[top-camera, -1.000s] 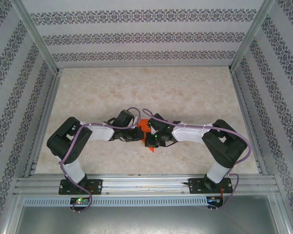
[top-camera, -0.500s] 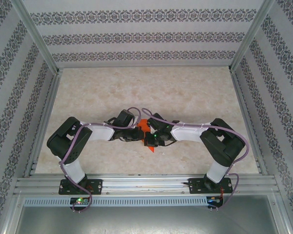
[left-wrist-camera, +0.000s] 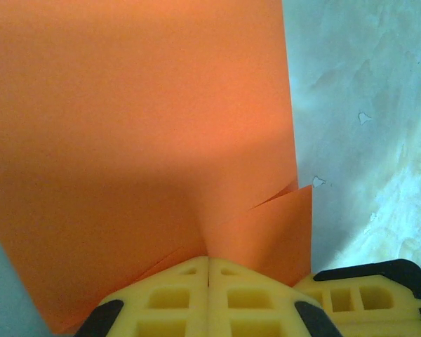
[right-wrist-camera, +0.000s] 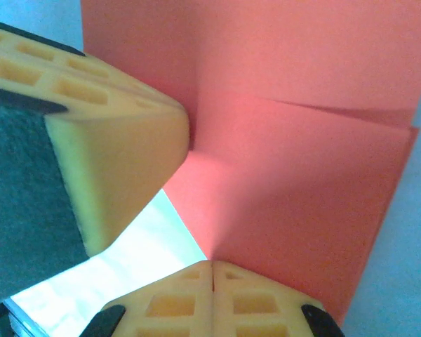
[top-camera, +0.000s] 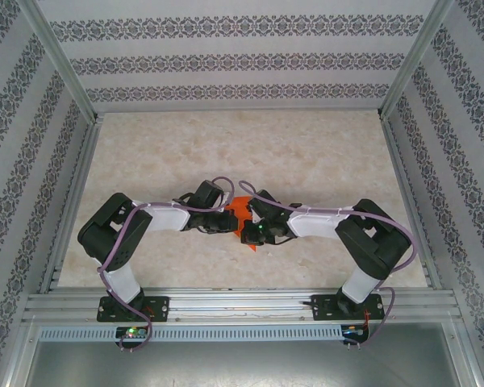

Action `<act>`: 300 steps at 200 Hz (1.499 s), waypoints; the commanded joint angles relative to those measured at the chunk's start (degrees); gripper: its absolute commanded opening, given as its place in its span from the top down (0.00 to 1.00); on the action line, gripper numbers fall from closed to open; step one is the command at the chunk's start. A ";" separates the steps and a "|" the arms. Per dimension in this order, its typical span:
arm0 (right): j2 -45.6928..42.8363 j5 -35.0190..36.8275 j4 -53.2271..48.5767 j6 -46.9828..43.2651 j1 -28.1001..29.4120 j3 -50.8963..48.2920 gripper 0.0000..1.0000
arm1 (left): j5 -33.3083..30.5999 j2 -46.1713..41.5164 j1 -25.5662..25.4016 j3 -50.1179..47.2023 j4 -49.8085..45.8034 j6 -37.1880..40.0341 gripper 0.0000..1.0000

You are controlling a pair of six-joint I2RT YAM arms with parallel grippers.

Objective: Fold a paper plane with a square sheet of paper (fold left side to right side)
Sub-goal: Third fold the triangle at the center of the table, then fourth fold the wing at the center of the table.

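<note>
The square sheet of paper (top-camera: pixel 240 208) is orange-red and folded into overlapping layers; it lies on the middle of the table, with a pointed corner (top-camera: pixel 251 244) toward the near edge. The arms hide most of it, so I cannot tell whether it has the paper plane's outline. My left gripper (top-camera: pixel 229 221) comes in from the left, and in the left wrist view it (left-wrist-camera: pixel 208 258) is shut on the paper (left-wrist-camera: pixel 140 126). My right gripper (top-camera: pixel 245 228) comes in from the right, and in its own view it (right-wrist-camera: pixel 212 264) is shut on a paper (right-wrist-camera: pixel 302 175) edge. The left gripper's yellow fingers (right-wrist-camera: pixel 119 161) press the sheet close by.
The marbled tabletop (top-camera: pixel 226 153) is walled by patterned panels behind and at both sides, with aluminium posts at the corners. A metal rail (top-camera: pixel 242 306) carrying both arm bases runs along the near edge.
The right arm and the paper's lower point have hardly moved. Both grippers stay shut on the sheet at the table's middle.
</note>
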 commanded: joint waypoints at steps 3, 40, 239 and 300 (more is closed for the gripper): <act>-0.67 0.80 -7.02 0.67 -0.30 -3.14 1.00 | -6.22 2.61 -0.32 -0.59 -8.04 2.43 1.00; -2.68 1.57 -7.49 1.35 -0.41 -5.08 1.00 | -6.53 2.92 -0.32 -0.29 -8.40 2.78 1.00; -21.75 -2.15 -10.01 -14.59 -12.26 -7.89 0.63 | -0.98 -5.16 1.05 1.54 2.63 -3.18 0.73; -9.16 -10.07 2.84 -27.17 -13.80 -2.12 0.47 | -11.90 -21.57 8.43 -9.12 1.71 -4.06 0.54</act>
